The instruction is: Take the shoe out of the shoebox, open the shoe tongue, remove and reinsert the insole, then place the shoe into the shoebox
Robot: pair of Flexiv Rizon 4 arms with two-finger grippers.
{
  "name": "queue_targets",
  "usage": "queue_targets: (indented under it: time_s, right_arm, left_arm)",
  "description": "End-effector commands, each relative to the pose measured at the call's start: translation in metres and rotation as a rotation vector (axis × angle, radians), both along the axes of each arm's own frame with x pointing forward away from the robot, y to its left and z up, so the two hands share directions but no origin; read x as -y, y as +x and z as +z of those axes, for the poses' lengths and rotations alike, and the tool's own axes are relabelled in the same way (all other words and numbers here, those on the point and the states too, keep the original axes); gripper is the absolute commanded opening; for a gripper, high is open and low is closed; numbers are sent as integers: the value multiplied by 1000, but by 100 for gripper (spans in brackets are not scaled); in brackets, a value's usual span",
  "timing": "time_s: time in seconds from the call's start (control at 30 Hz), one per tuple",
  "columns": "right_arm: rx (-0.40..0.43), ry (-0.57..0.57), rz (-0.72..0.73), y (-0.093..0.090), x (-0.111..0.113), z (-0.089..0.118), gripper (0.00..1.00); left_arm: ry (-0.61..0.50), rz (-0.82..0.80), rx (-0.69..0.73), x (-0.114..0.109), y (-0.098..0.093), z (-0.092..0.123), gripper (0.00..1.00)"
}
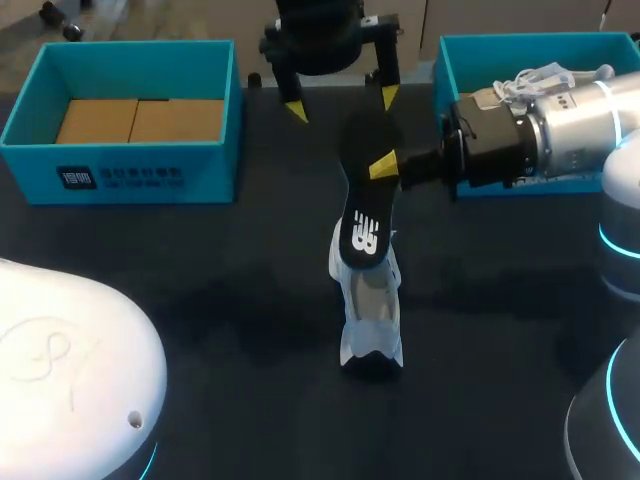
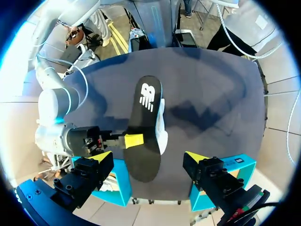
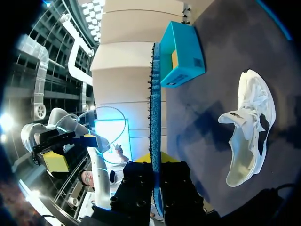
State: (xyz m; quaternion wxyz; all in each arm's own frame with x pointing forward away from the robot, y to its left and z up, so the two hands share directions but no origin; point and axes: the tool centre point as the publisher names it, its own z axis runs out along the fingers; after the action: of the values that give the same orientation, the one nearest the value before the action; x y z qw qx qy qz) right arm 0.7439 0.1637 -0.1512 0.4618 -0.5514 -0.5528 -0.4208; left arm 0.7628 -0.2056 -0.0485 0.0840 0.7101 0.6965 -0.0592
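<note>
Hiding part of shoe — insole pinched in right tool — left tool agape.

The right arm comes in level from the right side of the desk toward its middle, with its black wrist horizontal. The right jaws are closed on the edge of the insole, one yellow fingertip showing against it. The left wrist hangs over the far middle. The left jaws are spread wide apart, their yellow tips pointing down and toward the near side.
</note>
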Motion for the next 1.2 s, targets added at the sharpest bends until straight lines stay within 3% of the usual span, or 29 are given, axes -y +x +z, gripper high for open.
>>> queue_targets:
  time_s: [0.03, 1.2]
  right_arm:
    - [-1, 2, -1, -1, -4, -2, 0]
    - [3, 21, -15, -3, -6, -2, 0]
  left_arm:
    - [10, -10, -13, 9, 3, -5, 100]
    - [15, -32, -26, 10, 1, -7, 100]
